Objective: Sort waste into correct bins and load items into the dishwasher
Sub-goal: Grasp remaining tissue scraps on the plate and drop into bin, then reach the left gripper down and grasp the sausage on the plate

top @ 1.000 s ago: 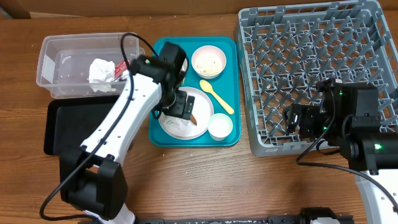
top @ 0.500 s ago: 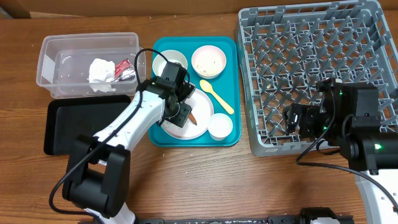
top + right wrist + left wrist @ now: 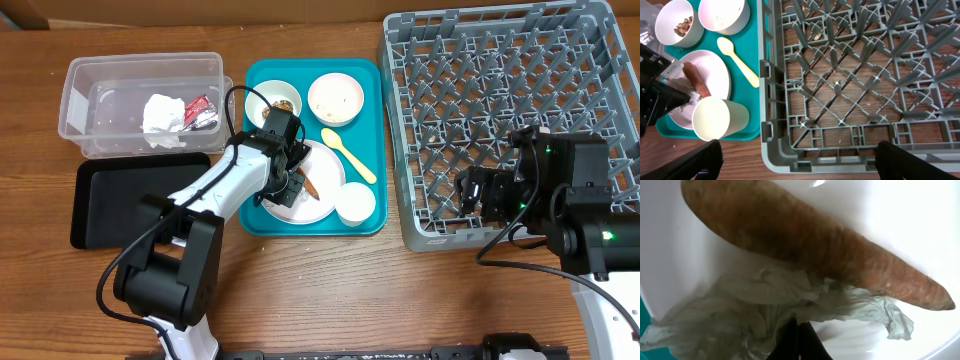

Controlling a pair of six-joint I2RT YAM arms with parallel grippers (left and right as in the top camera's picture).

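Note:
My left gripper (image 3: pixel 287 188) is down on the round white plate (image 3: pixel 325 160) in the teal tray, shut with its tips (image 3: pixel 799 327) pinched into a crumpled white napkin (image 3: pixel 755 305). A long brown food piece (image 3: pixel 810 245) lies on the plate just beyond the napkin. Around the plate are a bowl with brown lumps (image 3: pixel 677 22), a second white bowl (image 3: pixel 335 98), the yellow spoon (image 3: pixel 347 153) and the white cup (image 3: pixel 354 203). The clear tub (image 3: pixel 100 85) holds another napkin (image 3: pixel 162 112) and a red-and-silver wrapper (image 3: pixel 200 112). My right gripper (image 3: pixel 797 150) hangs open and empty over the near left corner of the grey dish rack (image 3: pixel 510 110).
The flat black tray (image 3: pixel 120 205) lies in front of the clear tub, left of the teal tray (image 3: pixel 375 120). The dish rack fills the right side, its wall close to the teal tray's right edge. Bare wooden table runs along the front.
My left gripper has come down toward the near side of the plate and gone from open to shut on the napkin. The right arm has not moved.

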